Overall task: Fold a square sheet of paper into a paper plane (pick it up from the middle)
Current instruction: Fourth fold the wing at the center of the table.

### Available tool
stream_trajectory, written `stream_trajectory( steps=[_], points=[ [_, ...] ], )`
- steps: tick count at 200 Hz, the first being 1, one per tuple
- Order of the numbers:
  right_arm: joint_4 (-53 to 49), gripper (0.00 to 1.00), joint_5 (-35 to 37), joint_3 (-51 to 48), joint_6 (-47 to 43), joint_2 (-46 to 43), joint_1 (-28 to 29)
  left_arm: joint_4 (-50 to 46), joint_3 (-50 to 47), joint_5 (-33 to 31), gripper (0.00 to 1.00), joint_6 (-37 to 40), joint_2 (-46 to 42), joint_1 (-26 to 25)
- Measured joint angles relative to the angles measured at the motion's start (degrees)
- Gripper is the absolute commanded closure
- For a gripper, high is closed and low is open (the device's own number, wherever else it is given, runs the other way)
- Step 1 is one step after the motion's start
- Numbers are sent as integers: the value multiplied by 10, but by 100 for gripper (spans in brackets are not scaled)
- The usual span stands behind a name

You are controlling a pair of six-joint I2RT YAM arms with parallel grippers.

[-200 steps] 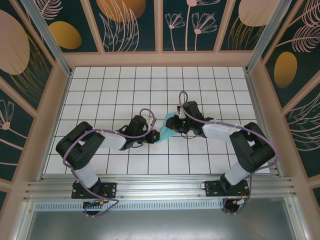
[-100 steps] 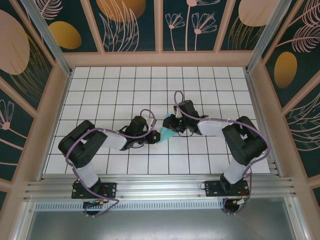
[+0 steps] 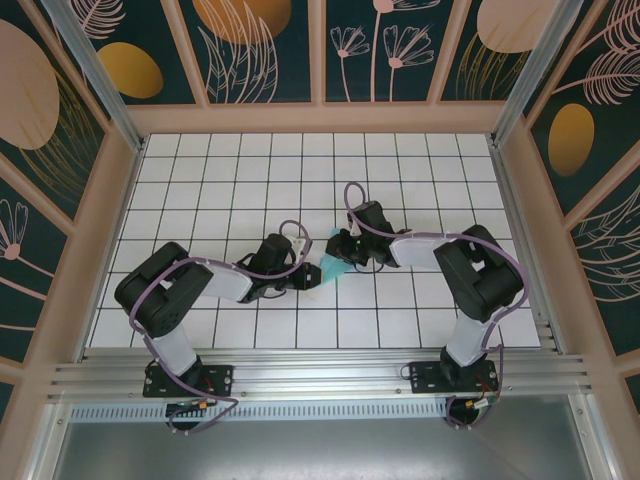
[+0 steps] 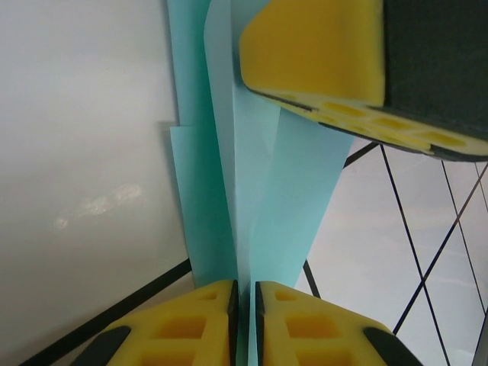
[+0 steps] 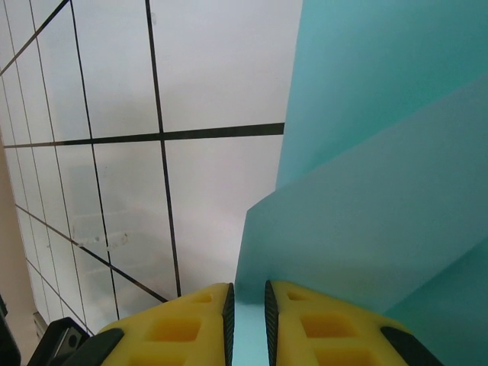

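left gripper (image 4: 244, 324) part open around and right gripper (image 5: 248, 328) pinching folded cyan paper (image 3: 327, 268) mid-table over white grid tiles (image 3: 250, 180); paper largely hidden between grippers overhead, edges cropped in wrist views.

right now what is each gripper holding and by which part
Only the right gripper pinches the folded light cyan paper sheet: the left gripper is part open around the stacked folds at one end, the right gripper is on a flap edge at the other end.
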Motion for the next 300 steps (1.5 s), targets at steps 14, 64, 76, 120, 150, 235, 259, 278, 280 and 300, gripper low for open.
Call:
stream_trajectory(
  steps=[14, 64, 76, 120, 150, 235, 259, 278, 280, 300],
  points=[
    [0, 78, 2, 0, 2, 0, 0, -1, -4, 0, 85, 2, -2, 0],
    [0, 78, 3, 0, 2, 5, 0, 0, -9, 0, 99, 7, -2, 0],
    [0, 77, 2, 0, 3, 6, 0, 0, -9, 2, 100, 8, -2, 0],
    [-1, 75, 2, 0, 9, 6, 0, 2, -9, 8, 100, 9, 1, 2],
    [-5, 74, 3, 0, 10, -8, 0, 3, -7, 16, 100, 11, 4, 4],
    [14, 77, -10, -7, 28, -41, 0, 2, -3, 30, 100, 17, 9, 9],
    [23, 77, -16, -7, 28, -33, -1, 2, -3, 30, 100, 17, 9, 9],
    [27, 77, -19, -7, 28, -20, -2, 2, -4, 30, 100, 17, 9, 9],
    [28, 77, -19, -7, 28, -18, -2, 2, -4, 30, 100, 17, 9, 9],
    [30, 77, -23, -5, 28, 3, -3, 3, -4, 30, 100, 17, 9, 9]
  ],
)
